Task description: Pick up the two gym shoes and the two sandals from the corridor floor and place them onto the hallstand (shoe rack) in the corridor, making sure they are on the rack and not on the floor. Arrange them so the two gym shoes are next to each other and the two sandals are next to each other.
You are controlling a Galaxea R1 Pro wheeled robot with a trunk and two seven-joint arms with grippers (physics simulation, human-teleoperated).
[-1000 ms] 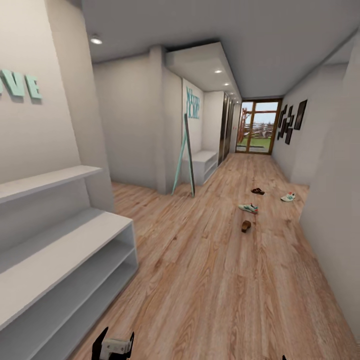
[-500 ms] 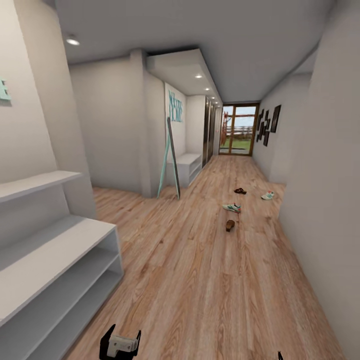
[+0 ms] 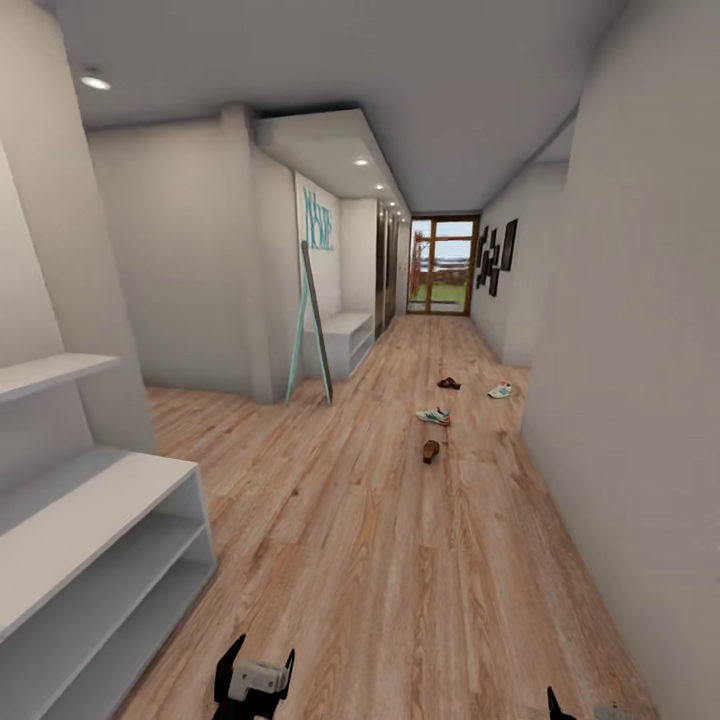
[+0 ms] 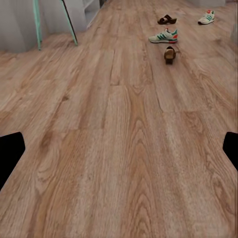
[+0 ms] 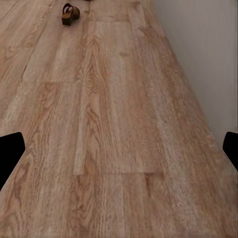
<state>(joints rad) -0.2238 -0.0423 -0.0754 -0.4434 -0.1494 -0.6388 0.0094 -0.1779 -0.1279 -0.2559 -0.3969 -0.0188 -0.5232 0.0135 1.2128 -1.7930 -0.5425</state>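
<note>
Corridor floor ran long and bare ahead, wood planks, with a white wall close on the robot's right. Hallstand sat low at the robot's left, flat top and both open shelf compartments holding nothing; nothing on the floating wall shelf above it either. A teal-legged leaning frame stood further down near a second white bench unit.

All four shoes lay far down the corridor, well apart from the rack: nearest sandal, then a gym shoe just beyond it, second sandal further on, second gym shoe close to the right wall. None were on the rack yet.

Left pincer was low in the head view, fingers spread, holding nothing. Right pincer was barely in frame at the bottom edge; its wrist view showed both dark fingertips wide apart with only floor between, so open and empty.

Step in hand looked like driving toward the shoes. Best approach, as a judgement: roll straight down the middle, keep off the right wall, stop short of the nearest sandal so neither arm nor base kicks it, then lower a pincer over the strap.
</note>
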